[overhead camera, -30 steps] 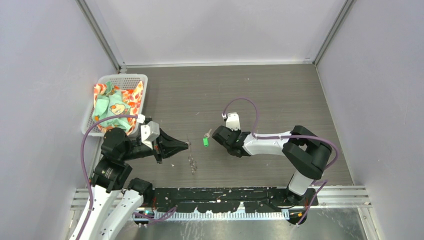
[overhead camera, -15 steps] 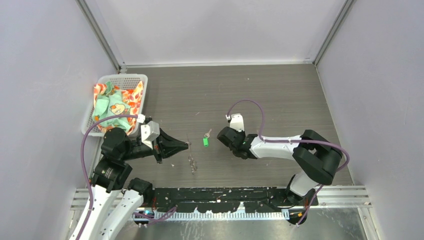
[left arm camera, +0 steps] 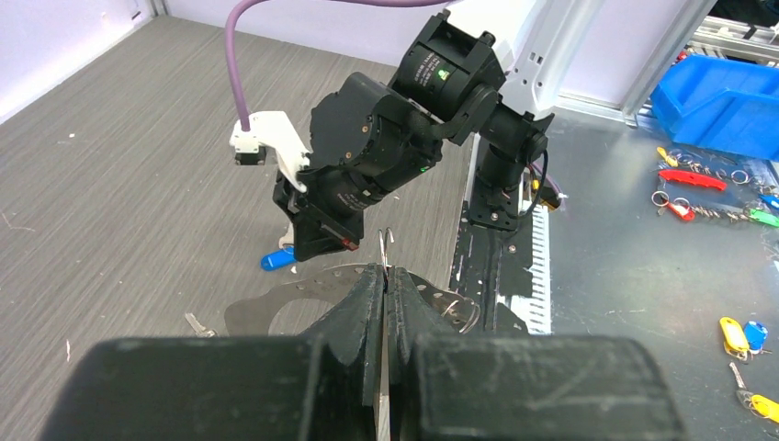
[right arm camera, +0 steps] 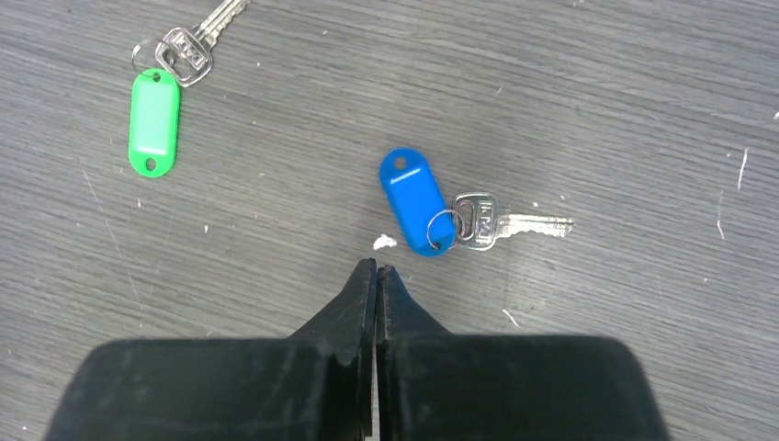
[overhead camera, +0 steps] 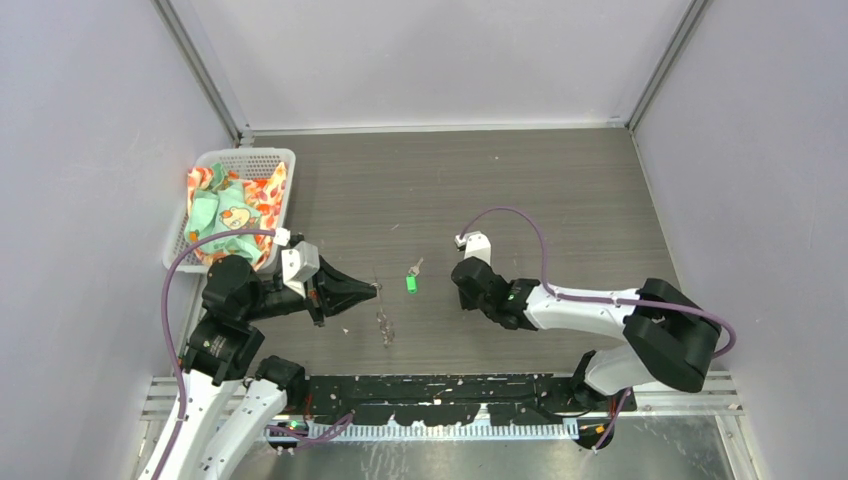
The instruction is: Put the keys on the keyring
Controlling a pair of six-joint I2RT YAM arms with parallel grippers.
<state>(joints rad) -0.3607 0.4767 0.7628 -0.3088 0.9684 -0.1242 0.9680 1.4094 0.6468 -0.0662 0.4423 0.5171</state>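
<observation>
On the table (right arm camera: 597,92), just ahead of the right gripper (right arm camera: 377,271), pressed together on nothing, lies the blue key (right arm camera: 418,213); the green key (right arm camera: 153,121) lies farther off. The left gripper (left arm camera: 385,276) pinches the keyring (left arm camera: 432,289). Closed like this, the right fingers would likely shove the flat key aside rather than lift it

Table top (overhead camera: 560,190) was grey wood-grain, scuffed, with small white flecks. Back wall (overhead camera: 430,60) and side walls (overhead camera: 60,200) were plain pale lilac-grey panels. Aluminium posts (overhead camera: 200,70) ran along back corners. White lattice basket (overhead camera: 250,153) with patterned cloth (overhead camera: 228,212) stood by left wall. Black rail (overhead camera: 450,385) and bare metal plate (overhead camera: 480,460) lined near edge. Light was even and soft, shadows weak. Beyond table, steel bench (left arm camera: 643,266) carried blue bin (left arm camera: 726,101).
</observation>
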